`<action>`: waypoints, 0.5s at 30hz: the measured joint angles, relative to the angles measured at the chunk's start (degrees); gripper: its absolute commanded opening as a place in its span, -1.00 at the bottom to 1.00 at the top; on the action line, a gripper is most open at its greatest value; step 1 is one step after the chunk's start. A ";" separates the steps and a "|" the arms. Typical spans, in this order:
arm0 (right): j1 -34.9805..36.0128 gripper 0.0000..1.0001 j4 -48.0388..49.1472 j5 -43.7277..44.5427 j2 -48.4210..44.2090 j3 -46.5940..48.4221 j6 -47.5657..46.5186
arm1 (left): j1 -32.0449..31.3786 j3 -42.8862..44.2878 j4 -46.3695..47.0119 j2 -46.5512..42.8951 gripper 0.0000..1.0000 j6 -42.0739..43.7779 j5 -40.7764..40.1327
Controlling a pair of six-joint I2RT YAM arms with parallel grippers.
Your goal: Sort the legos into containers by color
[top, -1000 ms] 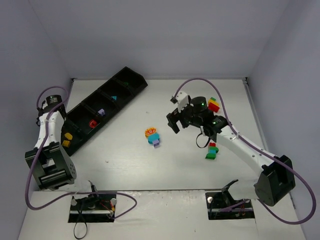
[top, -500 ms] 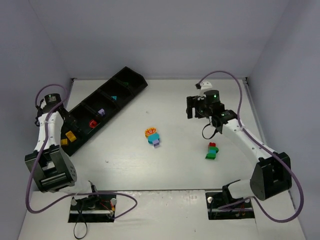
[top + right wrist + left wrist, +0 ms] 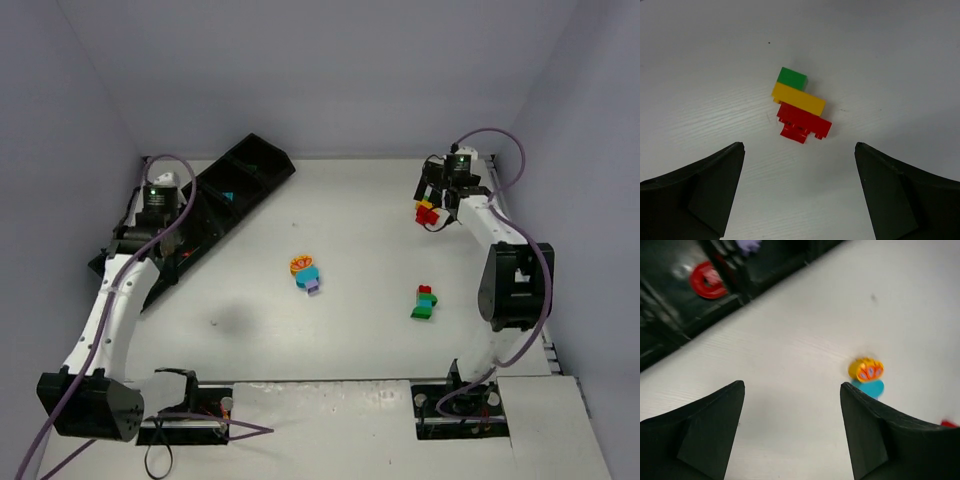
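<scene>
While left pincer (image 3: 792, 385) and right pincer (image 3: 799, 145) gape empty, adjacent compartments (image 3: 670, 297) hold a red ring (image 3: 696, 283), a lilac brick (image 3: 749, 244).

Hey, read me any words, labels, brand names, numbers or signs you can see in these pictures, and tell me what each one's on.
No text can be read in any view.
The orange piece has small reddish marks on top, too blurred to tell whether they are letters.
The green, yellow and red brick stack and the black tray show no writing.
</scene>
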 measured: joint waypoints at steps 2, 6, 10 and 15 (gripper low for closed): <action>-0.87 0.79 -0.07 0.02 3.52 2.19 -0.13 | -4.13 -1.07 0.50 -1.14 0.42 0.00 2.23; -1.25 0.79 -0.37 0.00 10.12 6.75 -1.16 | -10.40 -3.56 0.98 -1.84 0.43 -0.04 5.70; -1.53 0.77 -0.44 -0.76 13.49 8.46 -3.10 | -13.84 -5.03 1.20 -1.84 0.43 -0.15 6.80; -1.62 0.70 -0.46 -3.67 16.46 9.01 -5.05 | -15.61 -5.42 2.08 -1.29 0.43 -0.24 7.32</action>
